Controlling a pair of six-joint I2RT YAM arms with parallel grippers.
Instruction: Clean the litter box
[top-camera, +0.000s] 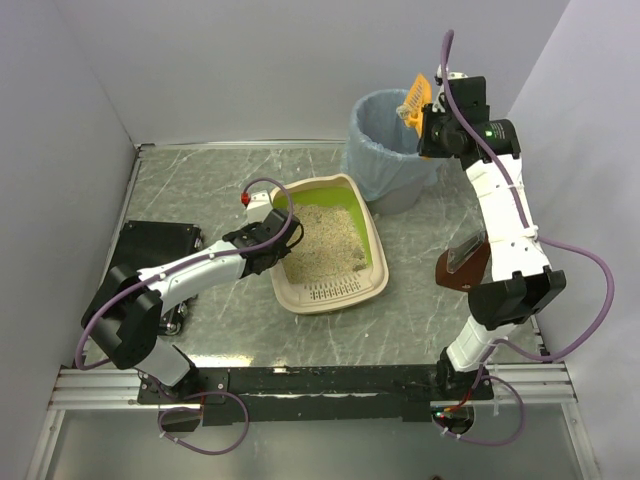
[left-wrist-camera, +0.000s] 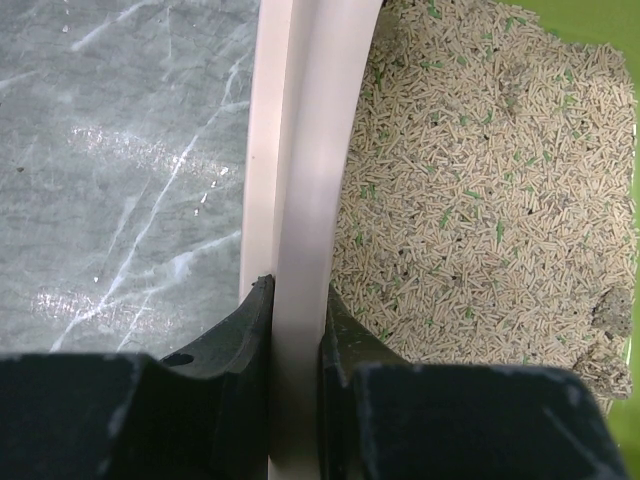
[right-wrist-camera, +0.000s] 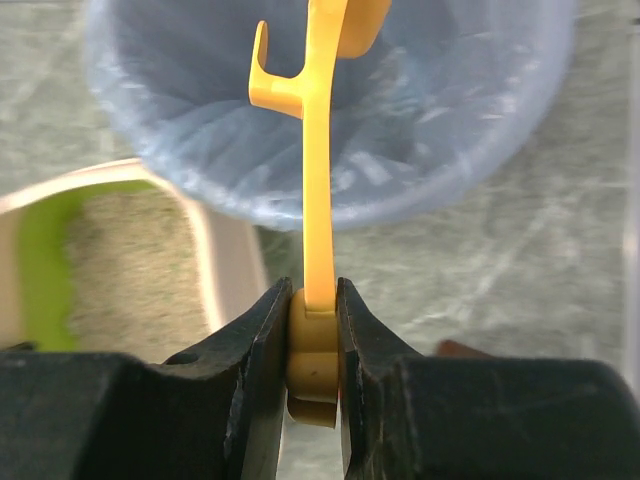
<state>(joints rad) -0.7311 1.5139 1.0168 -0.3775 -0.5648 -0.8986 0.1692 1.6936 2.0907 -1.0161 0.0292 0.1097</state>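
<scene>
Right claw (right-wrist-camera: 313, 292) — clamped on the handle of the orange scoop (right-wrist-camera: 318, 170), jaws flat against either side of it. The scoop points up the wrist frame, its head out over the mouth of the grey bin (right-wrist-camera: 470, 130) with the blue bag; in the overhead view that is the upper right. My reading: it is held there so that whatever the scoop carries falls into the bin and not on the table (right-wrist-camera: 480, 270). I cannot tell whether the scoop is loaded, since its head is cropped.

Left claw (left-wrist-camera: 297, 292) — narrow, pinching the cream rim of the litter box (left-wrist-camera: 300, 150), with one finger on the table side and one inside by the litter (left-wrist-camera: 480, 200). I take this as a brace, so the box does not slide while the scoop works.

The litter box sits at the centre of the overhead view, slotted lip toward the bottom. Its left rim is in the left claw's grip. It lies down and left of the bin, just beside it, and well apart from the right claw.
</scene>
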